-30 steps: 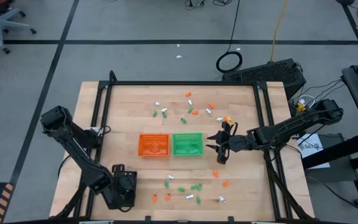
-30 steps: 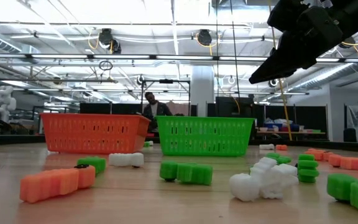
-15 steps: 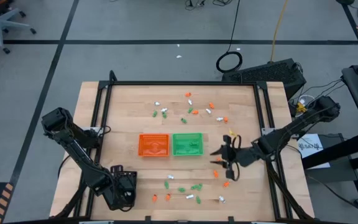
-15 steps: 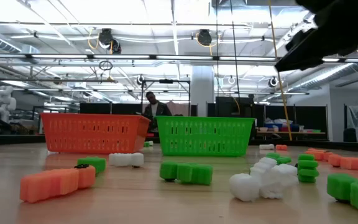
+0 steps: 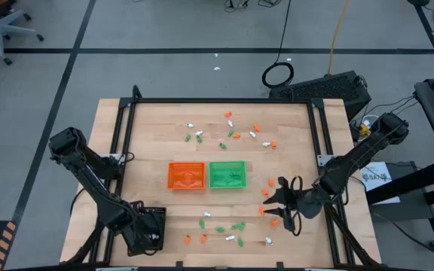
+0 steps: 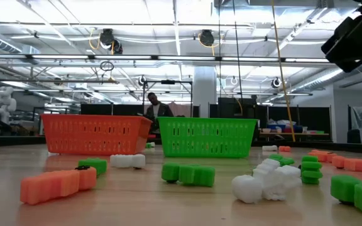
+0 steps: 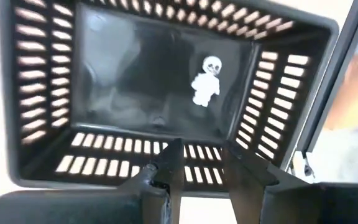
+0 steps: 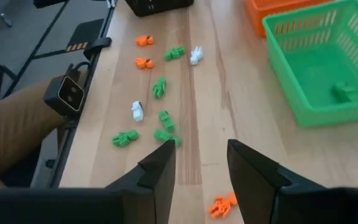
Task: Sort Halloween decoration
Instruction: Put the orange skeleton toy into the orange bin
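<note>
1. The left gripper (image 5: 154,229) was stationed at the near left corner of the table (image 5: 149,135), directly above a black tray (image 7: 166,93). Its fingers stood apart with nothing between them. One white skeleton trinket (image 7: 206,81) lay on the tray floor below, which suggested this tray served as the bin for white pieces.

2. The right gripper (image 5: 279,205) hung over the near right part of the table, to the right of the green tray (image 5: 227,175). Its fingers (image 8: 157,171) were spread and empty. Its wrist view showed an orange trinket (image 8: 219,205) on the wood just beside the fingertips; in my judgement this piece was not being lined up for pickup.

3. The Halloween decoration remained mostly unsorted, lying in two loose groups:
   - a far cluster (image 5: 232,132) of orange, green and white pieces beyond the two coloured trays;
   - a near cluster (image 5: 228,229) along the front edge, between the two grippers.

4. The orange tray (image 5: 186,175) and the green tray sat touching side by side at mid-table, within reach of both arms, plainly so each colour could be dropped by either. The green tray already held at least one green piece (image 8: 344,92).

5. The low view showed the trinkets resting flat on the wood, well apart from one another in most cases, so single picks looked feasible. Sorting appeared to be at an early stage.
</note>
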Motion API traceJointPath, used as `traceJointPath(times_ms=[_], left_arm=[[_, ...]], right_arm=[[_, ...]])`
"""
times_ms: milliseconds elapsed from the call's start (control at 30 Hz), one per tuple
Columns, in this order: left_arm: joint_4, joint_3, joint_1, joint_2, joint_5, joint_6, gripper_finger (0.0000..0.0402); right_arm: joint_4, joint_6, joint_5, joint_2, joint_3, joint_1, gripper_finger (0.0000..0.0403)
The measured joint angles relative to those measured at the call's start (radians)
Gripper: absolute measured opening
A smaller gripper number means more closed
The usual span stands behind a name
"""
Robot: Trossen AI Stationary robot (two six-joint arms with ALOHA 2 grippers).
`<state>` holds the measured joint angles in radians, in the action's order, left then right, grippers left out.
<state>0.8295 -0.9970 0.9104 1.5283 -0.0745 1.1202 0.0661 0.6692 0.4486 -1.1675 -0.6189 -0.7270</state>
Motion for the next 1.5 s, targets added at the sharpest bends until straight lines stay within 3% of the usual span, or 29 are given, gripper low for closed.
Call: traceJointPath(times_ms=[267,467,567,867,1033,1267,1500], left_arm=[[0.040,-0.053,0.000,-0.040,0.303,-0.057,0.0104],[-0.006,-0.056,-0.016,-0.041,0.663,-0.162,0.0104],[-0.043,-0.056,-0.033,-0.041,0.758,-0.202,0.0104],[-0.153,-0.056,-0.081,-0.041,0.882,-0.349,0.0104],[-0.162,-0.046,-0.100,-0.041,0.913,-0.352,0.0104],[-0.170,-0.011,-0.130,-0.040,0.936,-0.344,0.0104],[-0.170,-0.011,-0.161,-0.040,0.940,-0.351,0.0104]], right_arm=[[0.337,0.041,0.083,0.000,-0.118,0.017,0.0132],[0.527,-0.107,0.100,0.000,-0.174,0.151,0.0132],[0.545,-0.228,0.084,0.000,-0.176,0.251,0.0132],[0.545,-0.594,-0.142,0.000,-0.176,0.613,0.0132],[0.564,-0.703,-0.244,0.000,-0.176,0.794,0.0132],[0.586,-0.637,-0.261,0.000,-0.143,0.986,0.0132],[0.450,-0.476,-0.215,0.000,0.014,1.042,0.0137]])
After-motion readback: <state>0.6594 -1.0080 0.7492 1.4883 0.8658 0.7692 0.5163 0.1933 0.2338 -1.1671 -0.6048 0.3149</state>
